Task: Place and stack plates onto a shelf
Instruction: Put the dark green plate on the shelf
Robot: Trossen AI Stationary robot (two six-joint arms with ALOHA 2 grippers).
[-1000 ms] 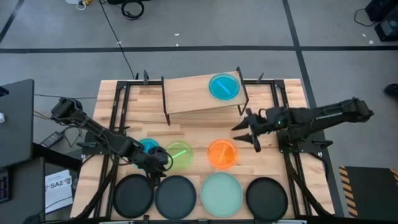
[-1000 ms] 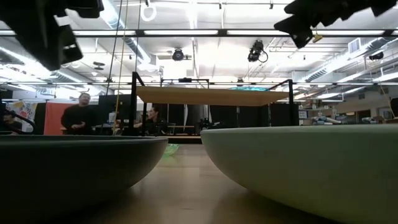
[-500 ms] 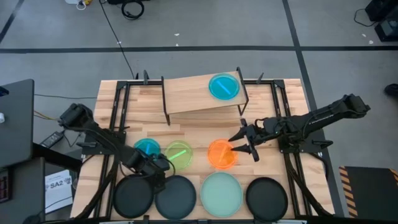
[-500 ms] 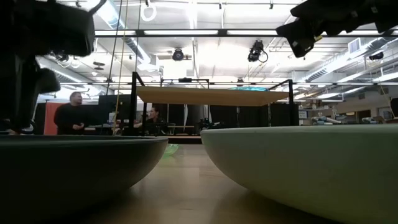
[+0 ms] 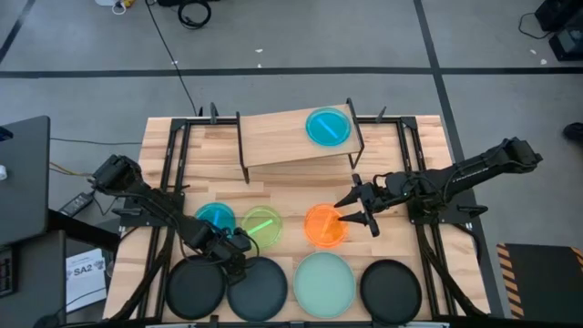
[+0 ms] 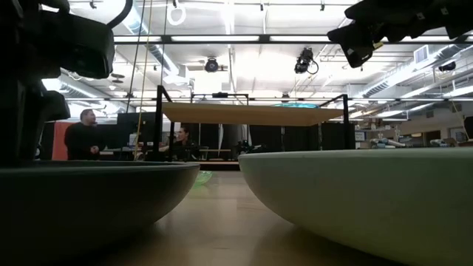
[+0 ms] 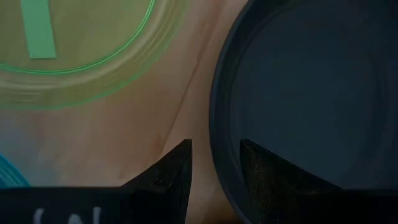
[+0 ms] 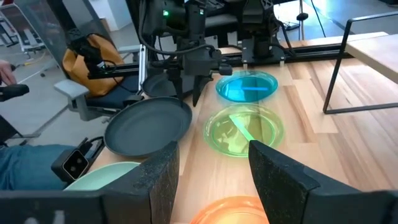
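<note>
My left gripper (image 5: 233, 248) (image 7: 214, 165) is open and low over the far-left rim of the second dark plate (image 5: 258, 288) (image 7: 311, 93). One finger stands outside the rim and one inside. My right gripper (image 5: 363, 211) (image 8: 214, 168) is open and hovers at the right edge of the orange plate (image 5: 323, 225) (image 8: 227, 214). On the table between them lie a blue plate (image 5: 215, 216) and a green plate (image 5: 262, 225) (image 7: 68, 50). One blue plate (image 5: 328, 127) lies on the right half of the shelf (image 5: 287, 141) (image 6: 244, 113).
The near row holds a dark plate (image 5: 194, 288), the mint plate (image 5: 324, 282) (image 6: 369, 199) and a third dark plate (image 5: 390, 288). The shelf's left half is bare wood. Black frame rails run along both table sides. People stand in the room beyond the far edge.
My left gripper has moved from beside the blue and green plates toward the near edge and down, to the second dark plate's rim. My right gripper has moved only slightly toward the near edge, beside the orange plate. No plate has moved.
</note>
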